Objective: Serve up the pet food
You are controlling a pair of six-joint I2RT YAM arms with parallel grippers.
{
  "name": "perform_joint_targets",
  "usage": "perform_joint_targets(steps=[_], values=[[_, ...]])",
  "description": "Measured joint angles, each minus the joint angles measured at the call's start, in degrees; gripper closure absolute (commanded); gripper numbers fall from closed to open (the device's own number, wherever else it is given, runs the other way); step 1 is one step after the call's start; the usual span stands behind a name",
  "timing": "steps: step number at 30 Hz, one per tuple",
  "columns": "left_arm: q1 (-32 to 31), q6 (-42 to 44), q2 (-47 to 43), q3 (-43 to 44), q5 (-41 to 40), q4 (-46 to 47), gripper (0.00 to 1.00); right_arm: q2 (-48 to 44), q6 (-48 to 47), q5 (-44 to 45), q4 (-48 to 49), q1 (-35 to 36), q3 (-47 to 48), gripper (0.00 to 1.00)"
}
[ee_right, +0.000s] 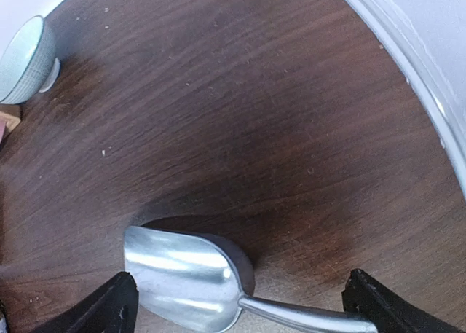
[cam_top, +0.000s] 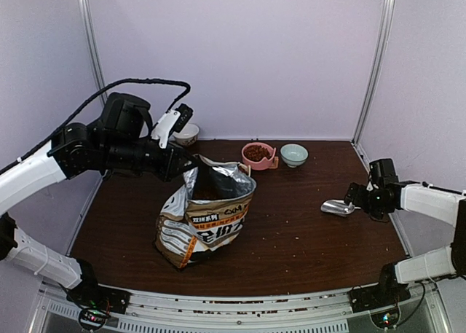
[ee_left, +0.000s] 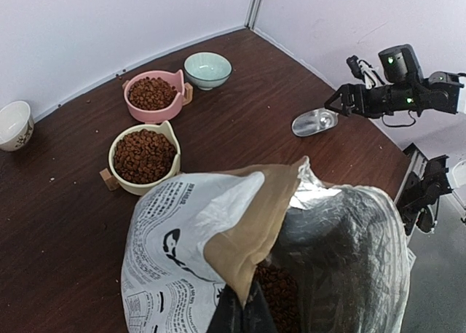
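**Serving stage, both arms.** The left pincer (ee_left: 242, 317) is closed on the folded rim of the bag (cam_top: 207, 216). It holds the mouth up and open so that the foil-lined interior can be reached. The bag's stock of pet food (ee_left: 280, 293) lies deep inside, just beyond and below this pincer. The right pincer (cam_top: 358, 204) sits low over the counter (cam_top: 291, 245) with its fingers (ee_right: 98, 311) spread wide. The metal scoop (ee_right: 191, 273) lies flat on the counter. Its handle runs between the fingers without visible contact, and its bowl points ahead of the pincer and looks empty. More pet food fills the pink bowl (ee_left: 153, 94) and the cream bowl (ee_left: 143, 157), both ahead of the left pincer and well apart from the right one. The pale green bowl (ee_left: 207, 69), just beside the pink one, and the white bowl (ee_left: 14, 124), off toward the back wall, show no kibble. Judgement: two servings appear done. The scoop is parked within the right pincer's reach and the bag is held open, presumably so another scoopful can be taken if wanted.
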Motion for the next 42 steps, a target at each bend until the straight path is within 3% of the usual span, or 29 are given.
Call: perform_joint_targets(steps=[1,3,7,11,17,24,27,32,38,42], values=[[0.0,0.0,-0.2,-0.2,0.0,0.1,1.00,-1.0,-1.7,0.3,-1.1,0.0,0.6,0.00],[0.0,-0.1,-0.6,-0.5,0.0,0.2,1.00,-2.4,-5.1,-0.8,-2.6,0.0,1.9,0.13],[0.0,-0.2,-1.2,-1.3,-0.1,0.8,1.00,-3.3,-9.3,-4.1,-5.3,0.1,4.0,0.29],[0.0,-0.3,-1.4,-1.7,-0.1,1.3,1.00,-4.1,-11.2,-6.7,-7.6,0.5,4.3,0.38],[0.0,-0.3,-2.0,-2.5,-0.1,1.7,1.00,-7.0,-12.6,-17.4,-8.3,2.7,4.3,0.43],[0.0,-0.2,-2.6,-3.4,-0.2,2.6,1.00,-5.9,-11.8,-22.4,-7.0,11.6,1.3,0.43],[0.0,-0.3,-2.9,-3.8,-0.2,3.1,1.00,-4.2,-10.1,-22.3,-4.7,13.8,-1.2,0.35],[0.0,-0.3,-3.1,-4.2,0.0,3.6,1.00,-0.3,-8.6,-18.2,-3.6,17.3,-2.4,0.09],[0.0,-0.8,-3.6,-4.9,0.2,4.1,1.00,-1.6,-6.3,-7.6,-6.8,19.0,-0.7,0.11],[0.0,-1.3,-3.8,-5.1,0.2,4.1,1.00,-9.5,-3.3,-8.4,-8.4,21.0,2.5,0.12]])
